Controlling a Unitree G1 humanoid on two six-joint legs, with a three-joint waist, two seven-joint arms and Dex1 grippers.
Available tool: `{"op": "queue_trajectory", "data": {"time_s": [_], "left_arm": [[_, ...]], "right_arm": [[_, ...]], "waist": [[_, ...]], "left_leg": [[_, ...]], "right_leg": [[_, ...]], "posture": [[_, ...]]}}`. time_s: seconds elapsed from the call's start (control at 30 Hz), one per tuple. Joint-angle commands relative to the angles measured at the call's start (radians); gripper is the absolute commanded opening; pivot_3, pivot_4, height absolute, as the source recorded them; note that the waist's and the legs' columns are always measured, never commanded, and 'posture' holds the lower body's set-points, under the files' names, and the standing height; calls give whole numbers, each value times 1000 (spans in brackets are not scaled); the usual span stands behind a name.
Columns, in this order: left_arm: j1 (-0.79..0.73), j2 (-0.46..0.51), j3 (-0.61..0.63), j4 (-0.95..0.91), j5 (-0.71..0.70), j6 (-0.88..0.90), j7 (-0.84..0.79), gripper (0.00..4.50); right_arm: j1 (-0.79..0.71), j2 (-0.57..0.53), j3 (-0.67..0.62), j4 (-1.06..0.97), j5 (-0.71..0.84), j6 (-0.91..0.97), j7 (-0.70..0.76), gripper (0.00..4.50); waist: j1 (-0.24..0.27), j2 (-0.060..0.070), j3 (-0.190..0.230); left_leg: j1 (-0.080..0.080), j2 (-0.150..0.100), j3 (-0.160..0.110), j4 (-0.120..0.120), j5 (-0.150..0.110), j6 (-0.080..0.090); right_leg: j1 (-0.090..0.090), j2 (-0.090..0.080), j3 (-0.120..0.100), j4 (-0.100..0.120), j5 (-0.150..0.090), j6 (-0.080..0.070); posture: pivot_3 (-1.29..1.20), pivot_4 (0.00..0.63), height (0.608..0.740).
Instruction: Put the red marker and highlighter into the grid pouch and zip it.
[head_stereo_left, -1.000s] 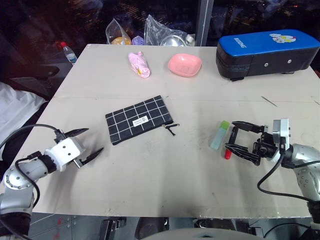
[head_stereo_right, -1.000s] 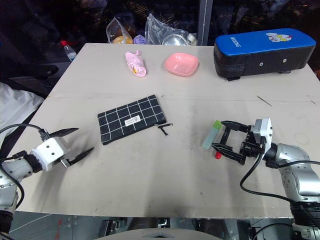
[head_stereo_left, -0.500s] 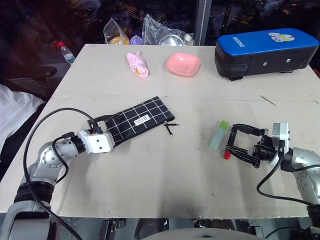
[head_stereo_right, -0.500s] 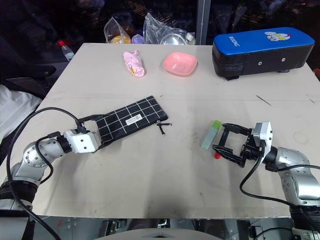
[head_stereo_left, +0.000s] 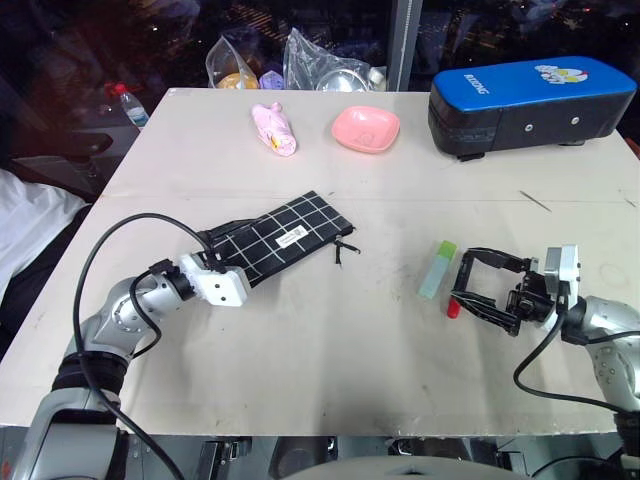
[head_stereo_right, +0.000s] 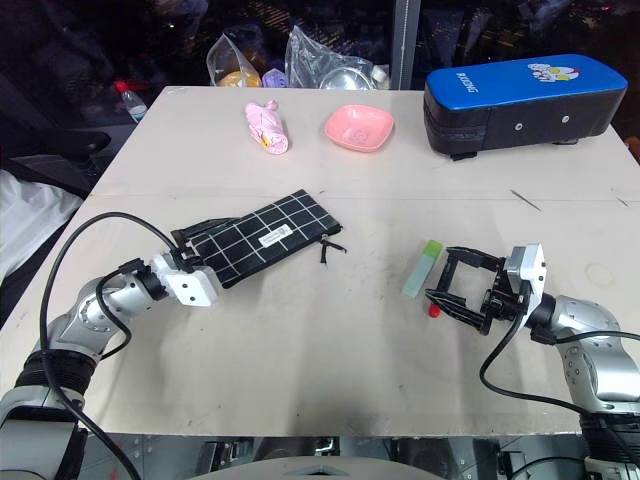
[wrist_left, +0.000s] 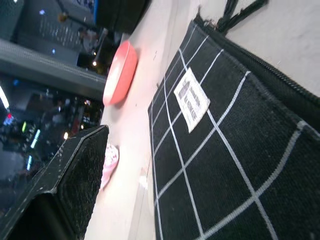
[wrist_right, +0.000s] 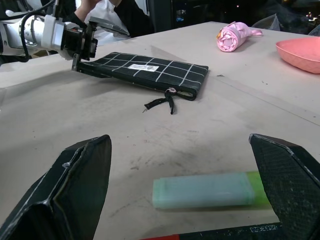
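The grid pouch (head_stereo_left: 282, 237) was laid flat mid-worktop (head_stereo_left: 330, 330), zipper pull toward the right. The left pincer (head_stereo_right: 186, 249) was spread wide around the pouch's left end, nothing clamped yet. Over on the right, the right pincer (head_stereo_left: 470, 283) was held wide apart too, with the highlighter (head_stereo_left: 438, 269) just beside it and the red marker (head_stereo_left: 453, 310) poking out by its lower finger.

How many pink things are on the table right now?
2. The rolled pink bundle lies near the table's far edge, and the pink dish sits just right of it, left of the blue case. More could be hidden in the bags behind.
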Motion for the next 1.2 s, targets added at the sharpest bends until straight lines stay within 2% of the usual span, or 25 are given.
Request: {"op": "queue_trajectory", "data": {"time_s": [0.03, 0.07, 0.1, 0.17, 0.43, 0.73, 0.8, 0.9, 1.03, 1.2], "left_arm": [[-14, 11, -5, -30, 22, -32, 50, 4457], [-15, 11, -7, -27, 27, -34, 57, 4457], [-17, 12, -8, -24, 30, -36, 64, 4068], [-18, 13, -12, -19, 34, -39, 76, 3613], [-13, 26, -29, -11, 22, -20, 93, 80], [-3, 18, -29, -42, 7, 11, 94, 80], [8, 1, -27, -77, -42, 40, 78, 80], [15, -46, -29, -181, -177, 154, 29, 80], [4, -128, -35, -346, -323, 345, -30, 80], [-7, -231, -58, -499, -406, 560, -77, 80]], "right_arm": [[-7, -2, -23, -31, 12, -19, -3, 4465], [-7, -2, -22, -32, 11, -19, -6, 4465], [-7, -1, -23, -32, 11, -19, -7, 4465], [-7, 0, -23, -32, 12, -20, -8, 4465], [-21, 16, -20, -40, 37, -22, 4, 4465], [-34, 27, -19, -49, 53, -11, -6, 4465], [-35, 28, -17, -50, 36, -13, -26, 4465], [-53, 42, -1, -63, 20, -1, -71, 4465], [-115, 86, 44, -119, -1, 88, -207, 4465], [-217, 92, 142, -180, -86, 261, -377, 4465]], "waist": [[1, 0, 0], [1, 0, 0], [2, 0, 0], [4, 0, 0], [6, 0, 0], [7, 0, 0], [6, 0, 0], [8, 0, 0], [6, 0, 0], [4, 0, 0]], "left_leg": [[0, 0, 0, 0, 0, 0], [0, 0, 0, 0, 0, 0], [0, 0, 0, 0, 0, 0], [0, 0, 0, 0, 0, 0], [0, 0, 1, 0, 0, 0], [0, 0, 1, 0, 1, -2], [0, 0, 1, 0, 2, -3], [0, 0, 1, 0, 2, -4], [0, 1, 1, 2, 3, -5], [1, 1, 1, 2, 3, -5]], "right_leg": [[0, 0, 0, 0, 0, 0], [0, 0, 0, 0, 0, 0], [0, 0, 0, 0, 0, 0], [0, 0, 0, 0, 0, 0], [0, 1, 0, 0, 0, 0], [0, 1, 1, 0, 0, 0], [0, 1, 1, 0, 0, 0], [0, 1, 1, 1, 0, 0], [0, 1, 2, 3, 0, 0], [-1, 2, 3, 5, 0, 0]], "posture": [[0, 150, 740], [0, 150, 740], [0, 150, 740], [0, 150, 740], [0, 150, 740], [0, 150, 740], [0, 150, 740], [0, 150, 740], [0, 150, 740], [0, 150, 740]]}}
